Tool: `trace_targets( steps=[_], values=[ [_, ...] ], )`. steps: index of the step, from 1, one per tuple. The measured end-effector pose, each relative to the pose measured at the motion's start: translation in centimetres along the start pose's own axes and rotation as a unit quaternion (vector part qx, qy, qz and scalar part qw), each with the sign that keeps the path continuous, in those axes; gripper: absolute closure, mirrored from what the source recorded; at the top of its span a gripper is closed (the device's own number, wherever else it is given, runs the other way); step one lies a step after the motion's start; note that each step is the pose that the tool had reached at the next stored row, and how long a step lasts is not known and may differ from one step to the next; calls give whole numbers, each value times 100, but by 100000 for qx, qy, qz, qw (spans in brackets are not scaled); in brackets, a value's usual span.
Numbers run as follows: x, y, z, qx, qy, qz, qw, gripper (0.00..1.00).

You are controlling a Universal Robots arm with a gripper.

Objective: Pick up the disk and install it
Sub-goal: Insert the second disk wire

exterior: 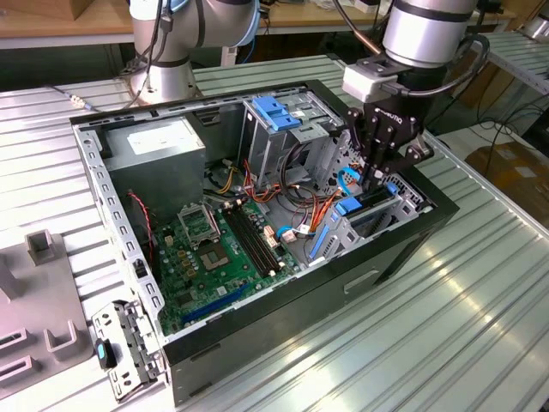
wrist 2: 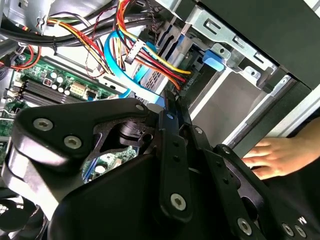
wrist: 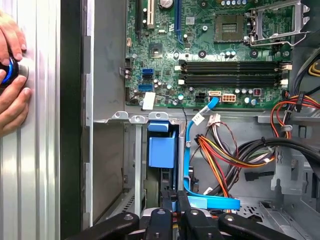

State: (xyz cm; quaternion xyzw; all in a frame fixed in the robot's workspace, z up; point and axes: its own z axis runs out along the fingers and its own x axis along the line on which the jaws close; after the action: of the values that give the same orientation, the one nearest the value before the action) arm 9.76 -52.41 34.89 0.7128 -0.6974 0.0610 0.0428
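Note:
The disk (exterior: 371,204) stands on edge in the drive bay at the exterior view's right end of the open computer case (exterior: 129,223), dark with blue rails at its sides. My gripper (exterior: 376,178) hangs straight over it, fingers drawn together, and the tips reach down to the disk's upper edge. In the first wrist view the gripper (wrist: 173,200) sits just above the slot where the disk's blue rail end (wrist: 162,150) shows. In the second wrist view the gripper (wrist 2: 172,107) points into the bay beside a blue clip (wrist 2: 214,59). Whether the tips press on the disk is hidden.
Bundled power cables (wrist: 225,155) and a blue data cable (wrist: 200,200) lie close beside the bay. The motherboard (exterior: 223,249), power-supply box (exterior: 159,146) and blue-handled metal cage (exterior: 279,116) occupy the case. A person's hand (wrist: 10,75) rests on a button on the table.

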Motion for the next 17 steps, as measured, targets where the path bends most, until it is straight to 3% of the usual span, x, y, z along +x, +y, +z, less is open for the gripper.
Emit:
trace_targets(
  steps=[9,11,15,17],
  values=[
    [37,-1,18,4,-263,9,100000,84],
    [46,-4,20,8,-412,12,99999,84],
    [60,-12,24,-25,-1029,349,99994,84],
    [65,-14,30,-52,-1048,544,99993,84]
  ],
)
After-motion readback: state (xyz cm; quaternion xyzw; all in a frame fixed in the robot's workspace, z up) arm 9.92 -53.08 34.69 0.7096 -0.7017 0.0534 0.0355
